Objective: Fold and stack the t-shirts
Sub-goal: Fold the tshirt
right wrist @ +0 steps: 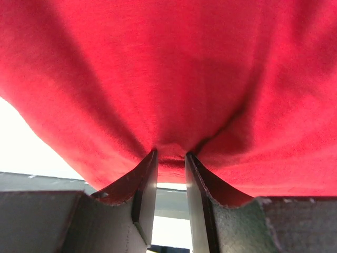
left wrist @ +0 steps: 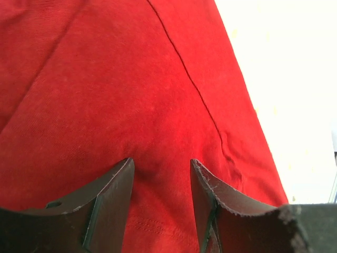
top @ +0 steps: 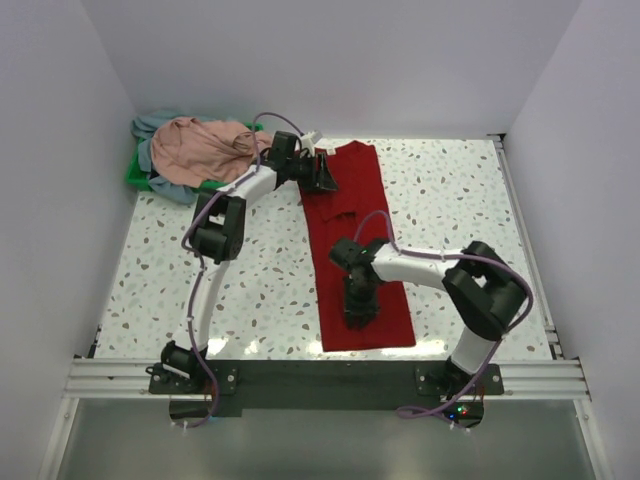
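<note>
Folding looks abt halfway on the red t-shirt (top: 352, 195): it's already a narrow strip w/ the sides turned in, lying flat on the counter (top: 450, 200) roughly in the middle, so I'd judge the crosswise fold, end over end, is still to come. The right tool (top: 358, 312) is at the near end, jaws nearly together w/ a pucker of red cloth pinched between them, and that bit is lifted off the counter. The left tool (top: 322, 172) is at the far end on the strip's left edge, jaws spread, tips down on the cloth w/ no clear pinch. Next move, as I read it: open the right tool and let go of the near end, leaving the strip flat at full length. The strip's long axis runs near-to-far, far end leaning slightly left, near end slightly right. Can't tell for sure which end is the neck. The pink shirt (top: 205, 148) and grey-blue shirt (top: 165, 185) sit bunched, unfolded, on the green tray (top: 135, 178) at the far left corner, so there's no stack yet.
</note>
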